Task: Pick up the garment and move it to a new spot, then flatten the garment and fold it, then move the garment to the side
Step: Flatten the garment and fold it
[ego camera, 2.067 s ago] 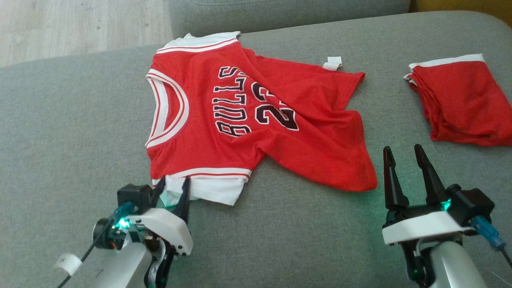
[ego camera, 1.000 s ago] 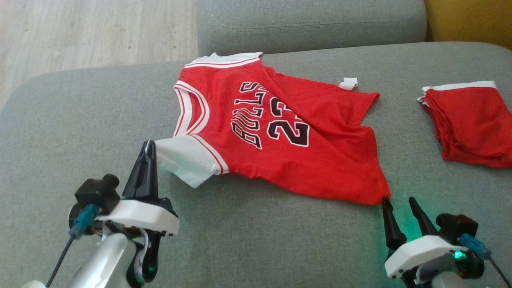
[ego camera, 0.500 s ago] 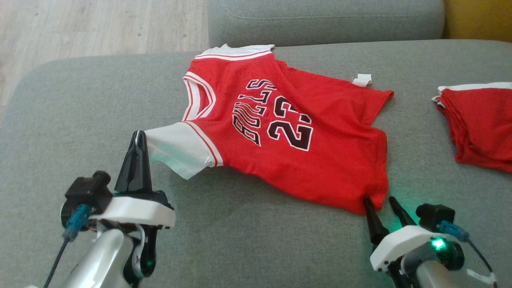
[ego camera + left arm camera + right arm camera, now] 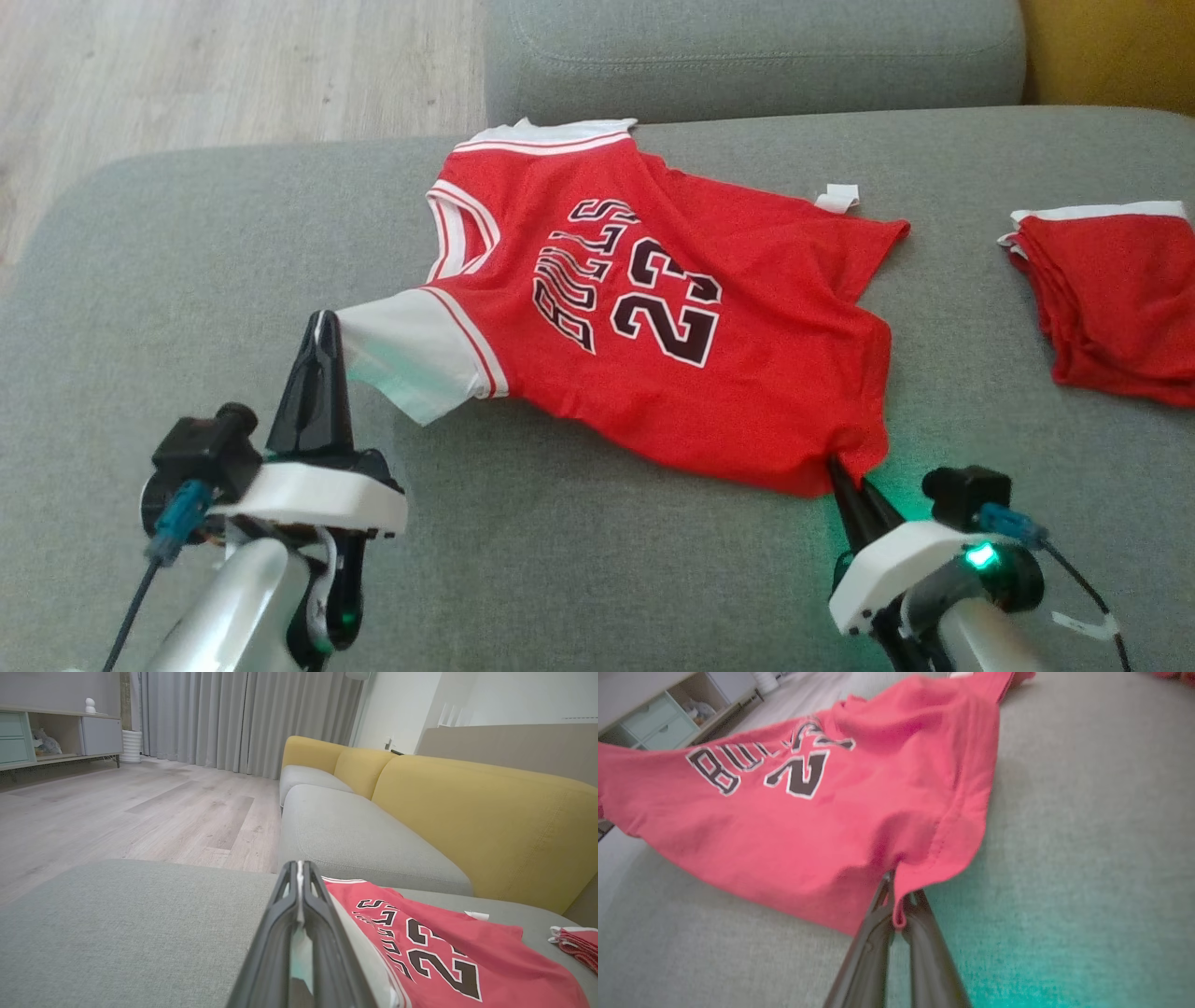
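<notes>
The garment (image 4: 672, 317) is a red jersey with white sleeves and black "BULLS 23" lettering, spread on the grey sofa seat (image 4: 187, 280). My left gripper (image 4: 322, 322) is shut on the edge of the near white sleeve (image 4: 411, 359), which it holds slightly lifted. In the left wrist view the fingers (image 4: 285, 914) press together on white cloth beside the jersey (image 4: 444, 961). My right gripper (image 4: 838, 471) has closed on the jersey's near bottom corner. In the right wrist view the red hem (image 4: 901, 891) is pinched between the fingers (image 4: 878, 933).
A second red garment with a white band (image 4: 1111, 289) lies folded at the right of the seat. A grey cushion (image 4: 747, 47) lies behind, with a yellow backrest (image 4: 467, 812) at the right. Wooden floor (image 4: 187, 65) lies beyond the seat's far left edge.
My right gripper moved down to the jersey's near corner and closed on it. The left gripper, still gripping the sleeve, pulled it leftward earlier. The camera view shifted.
</notes>
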